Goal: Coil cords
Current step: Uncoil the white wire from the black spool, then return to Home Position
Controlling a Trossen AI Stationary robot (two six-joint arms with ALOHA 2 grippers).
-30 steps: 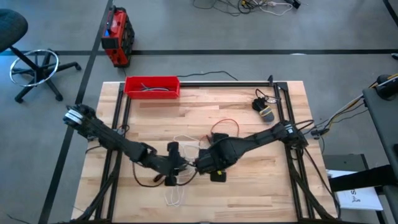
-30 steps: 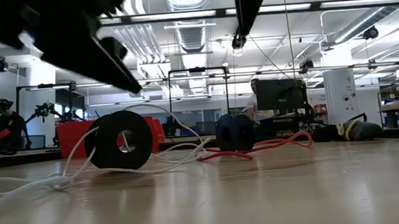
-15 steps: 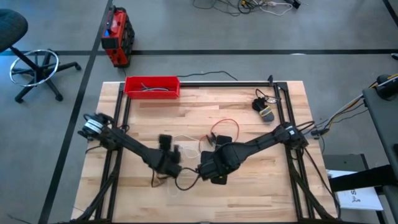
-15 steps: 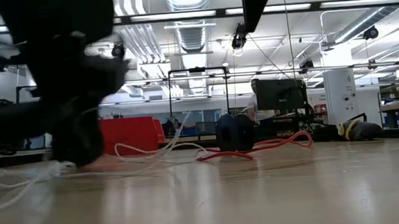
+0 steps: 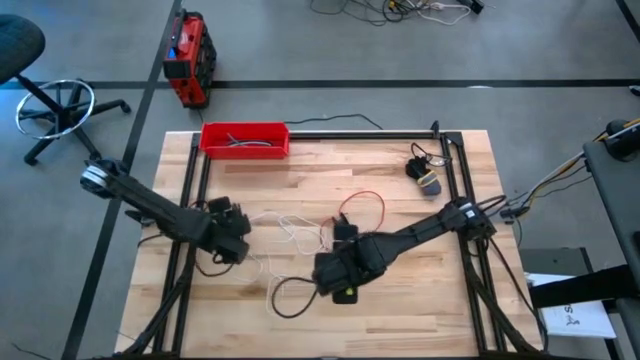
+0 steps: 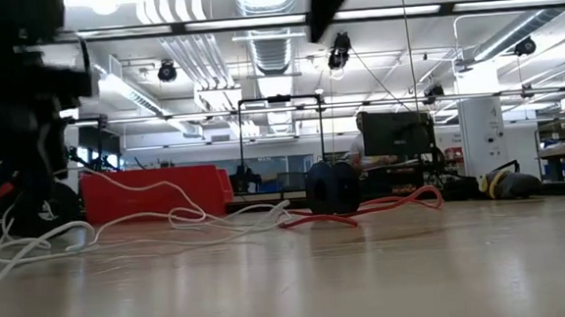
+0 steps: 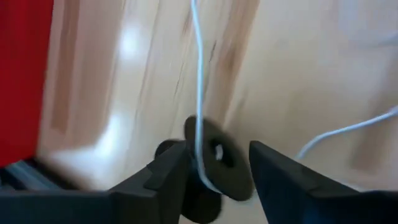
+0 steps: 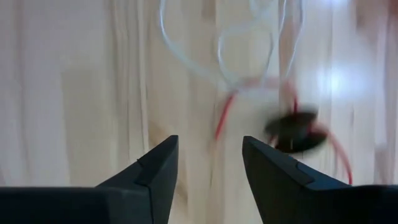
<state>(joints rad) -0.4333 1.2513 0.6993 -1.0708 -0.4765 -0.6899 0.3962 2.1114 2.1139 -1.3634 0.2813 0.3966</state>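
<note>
- Nope, no readable text, labels, brand names or numbers anywhere in these views.
- There's a white sheet (image 5: 578,318) on the floor with dark marks, can't make them out.

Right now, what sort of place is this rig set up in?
Probably a robotics lab or workshop: a light wooden worktable framed by black rails stands on grey floor, a black swivel office chair sits beside it, and the low view shows exposed ceiling ducts and strip lights.

Left gripper (image 7: 214,163) blurred, perhaps gripping disc (image 7: 217,165)
</note>
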